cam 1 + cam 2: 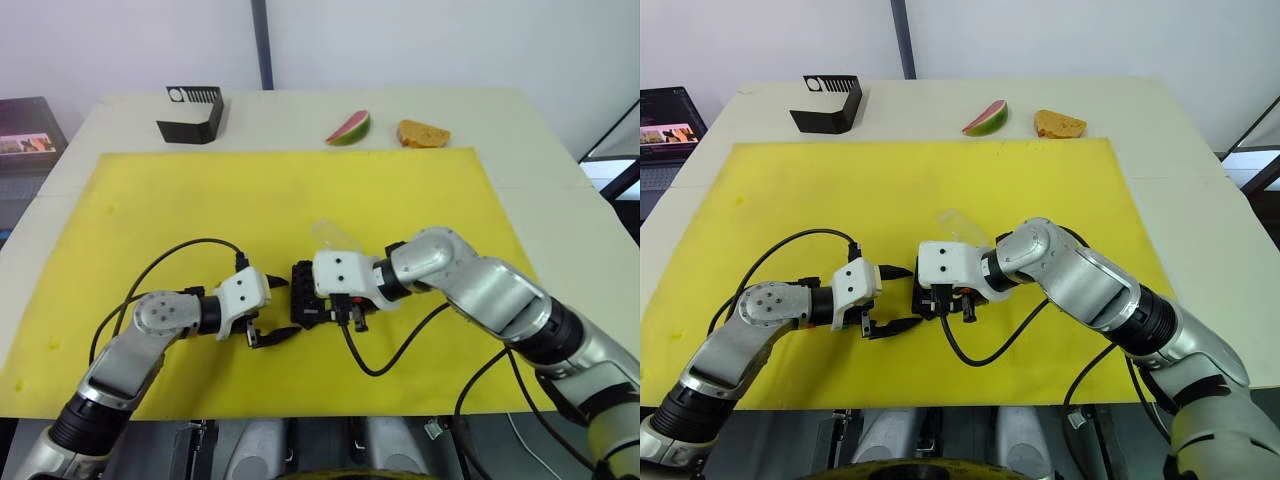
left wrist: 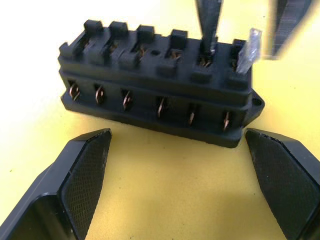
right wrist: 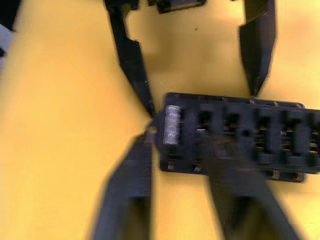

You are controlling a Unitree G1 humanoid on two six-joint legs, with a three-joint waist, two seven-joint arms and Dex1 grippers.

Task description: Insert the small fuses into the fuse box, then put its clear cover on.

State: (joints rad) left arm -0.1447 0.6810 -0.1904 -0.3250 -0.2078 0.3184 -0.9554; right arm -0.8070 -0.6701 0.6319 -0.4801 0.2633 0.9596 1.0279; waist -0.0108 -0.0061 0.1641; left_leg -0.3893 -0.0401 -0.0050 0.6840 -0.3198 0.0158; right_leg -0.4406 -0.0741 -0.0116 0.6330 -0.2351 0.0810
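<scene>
Nearest you, toward the front edge of the yellow mat (image 1: pixel 130 190), your left gripper (image 1: pixel 268 312) lies low with its fingers spread wide, empty, aimed at the fuse box (image 1: pixel 303 303) just beside it. The box sits on the mat with a grey fuse (image 2: pixel 248 50) standing in an end slot. Your right gripper (image 3: pixel 172 135) reaches down onto the box, fingers parted around that end, gripping nothing. Just behind lies the clear cover (image 1: pixel 333 236). At the table's far edge: black slotted stand (image 1: pixel 192 114), watermelon slice (image 1: pixel 349 128), bread (image 1: pixel 422 133).
</scene>
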